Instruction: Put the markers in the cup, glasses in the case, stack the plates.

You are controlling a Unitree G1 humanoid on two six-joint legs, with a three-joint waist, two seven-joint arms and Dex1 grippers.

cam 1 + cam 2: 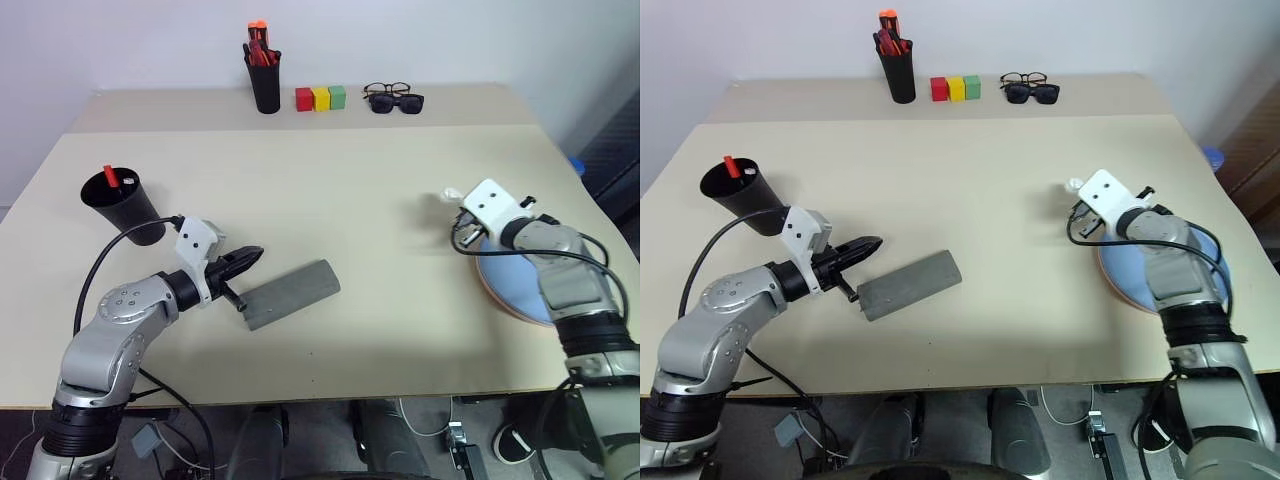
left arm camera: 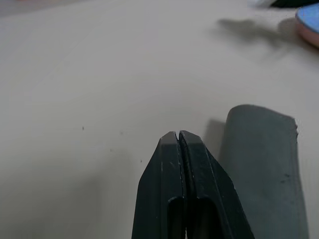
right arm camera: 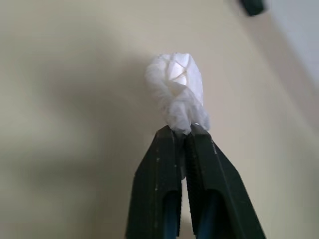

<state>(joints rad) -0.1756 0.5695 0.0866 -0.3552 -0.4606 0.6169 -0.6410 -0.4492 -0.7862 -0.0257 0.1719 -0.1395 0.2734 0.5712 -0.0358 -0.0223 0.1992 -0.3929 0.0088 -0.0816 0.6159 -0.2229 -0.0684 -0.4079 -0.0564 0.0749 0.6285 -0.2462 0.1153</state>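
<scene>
Right gripper [image 3: 183, 130] is pinching a crumpled white paper wad [image 3: 177, 89] beside the stacked round blue plate [image 1: 515, 285]; left gripper [image 2: 178, 135] is pressed together, empty.

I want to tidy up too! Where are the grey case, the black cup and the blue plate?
grey case [image 1: 290, 293]: left eye view, middle of its curved shell.
black cup [image 1: 130, 212]: left eye view, its side wall.
blue plate [image 1: 1118, 268]: right eye view, bare left part.

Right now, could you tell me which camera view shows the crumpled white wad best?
The right wrist view: the white wad sits close up, pinched at the right gripper tips. Both eye views show a small white speck beyond that gripper, above the table.
</scene>
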